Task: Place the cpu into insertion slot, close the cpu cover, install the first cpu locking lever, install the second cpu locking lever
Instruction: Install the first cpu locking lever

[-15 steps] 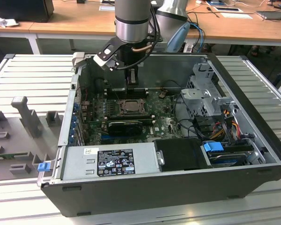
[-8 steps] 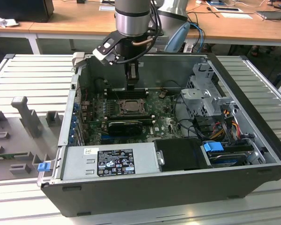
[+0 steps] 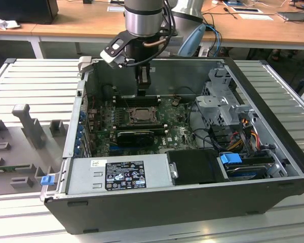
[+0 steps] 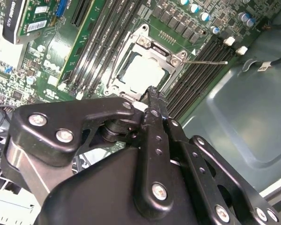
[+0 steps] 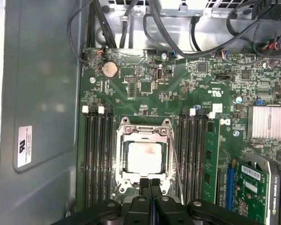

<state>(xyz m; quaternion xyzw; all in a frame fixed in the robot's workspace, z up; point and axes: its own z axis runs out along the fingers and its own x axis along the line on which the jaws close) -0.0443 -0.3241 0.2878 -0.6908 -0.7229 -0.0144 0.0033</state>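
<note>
The cpu (image 5: 146,157) lies flat in the insertion slot (image 3: 132,115), pale face up, framed by the cpu cover (image 5: 145,135), which lies down over it with the chip showing through its window. A thin wire lever (image 4: 206,61) juts from the socket's corner across the black memory slots (image 5: 98,159). All this sits on the green motherboard (image 5: 145,89) inside the open computer case (image 3: 273,152), slightly up and towards the exterior view's left from that frame's centre. The arm drops straight down from the upper middle of that frame. The gripper (image 5: 150,183) points down at the socket's edge, fingers pressed together with nothing between them.
</note>
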